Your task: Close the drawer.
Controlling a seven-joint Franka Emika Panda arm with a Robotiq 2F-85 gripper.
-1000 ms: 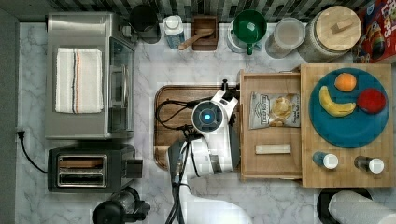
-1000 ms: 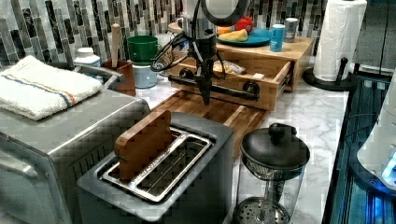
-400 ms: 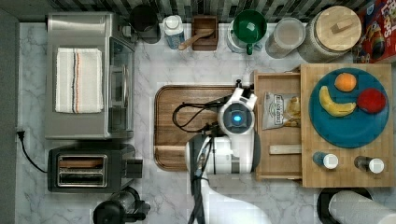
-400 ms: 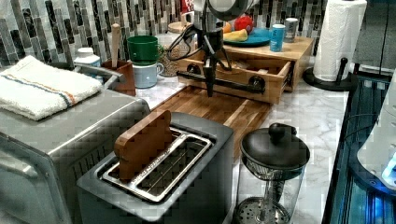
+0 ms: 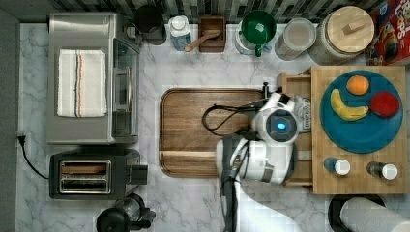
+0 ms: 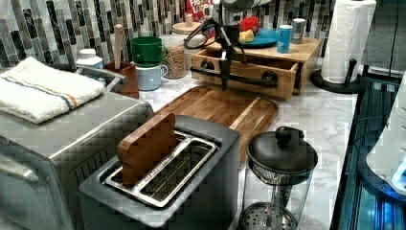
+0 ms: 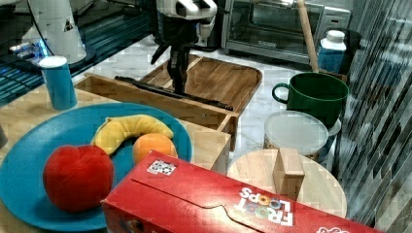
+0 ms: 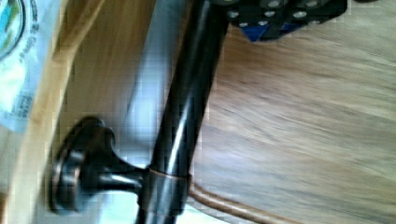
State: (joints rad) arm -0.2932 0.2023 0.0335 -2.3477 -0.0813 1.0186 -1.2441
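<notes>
The bamboo drawer (image 5: 295,85) stands partly out from under the light wooden slab top (image 5: 358,164); its front (image 6: 249,71) carries a dark handle bar (image 6: 239,78) on round knobs. My gripper (image 6: 225,84) hangs fingers-down, shut, right against that bar on the cutting board's side. From the right view the gripper (image 7: 179,86) touches the bar (image 7: 199,99) at the drawer front (image 7: 160,103). The wrist view has the bar (image 8: 187,107) and one knob (image 8: 79,168) very close. A snack bag (image 5: 304,114) lies in the drawer, partly under the slab top.
A brown cutting board (image 5: 203,130) lies in front of the drawer. On the slab sit a blue plate (image 5: 362,137) of fruit and small shakers (image 5: 341,166). Toaster oven (image 5: 92,77), toaster (image 5: 92,174), green mug (image 5: 257,29), jars and paper towel roll (image 6: 348,38) ring the counter.
My arm has travelled to the top view's right with the drawer front ahead of it. The drawer has slid in and sticks out much less than a second ago.
</notes>
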